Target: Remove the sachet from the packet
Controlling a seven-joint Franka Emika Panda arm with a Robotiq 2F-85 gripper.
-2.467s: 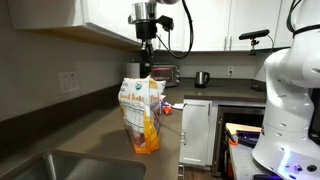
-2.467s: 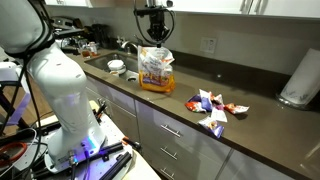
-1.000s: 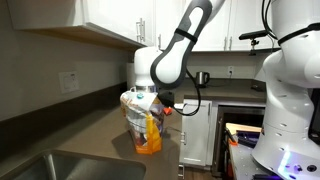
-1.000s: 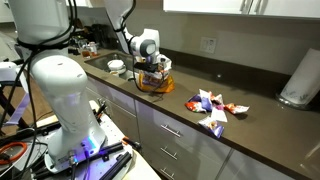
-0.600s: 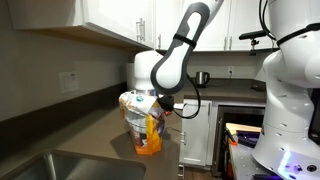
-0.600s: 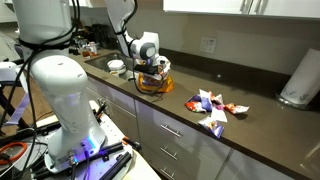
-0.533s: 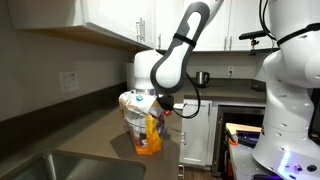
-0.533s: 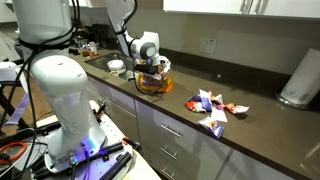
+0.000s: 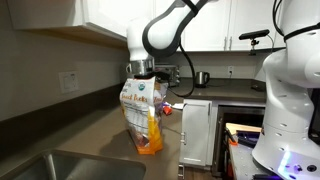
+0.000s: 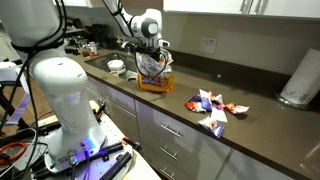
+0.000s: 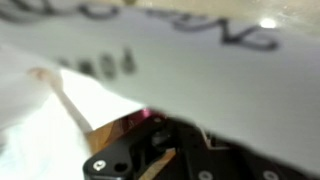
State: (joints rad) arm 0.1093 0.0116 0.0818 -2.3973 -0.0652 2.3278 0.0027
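tool [image 9: 143, 73] at mouth of upright packet [image 9: 141, 115] on counter [image 9: 88, 138]; tool opening hidden, cannot tell.

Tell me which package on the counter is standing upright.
The tall packet, white on top and orange-yellow below, stands upright; the small sachets lie in a loose pile farther along the counter.

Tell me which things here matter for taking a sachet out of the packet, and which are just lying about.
For the job:
packet
gripper, at the packet's top, jaws hidden

Just lying about:
loose colourful sachets
paper-towel roll
bowl
kettle
sink
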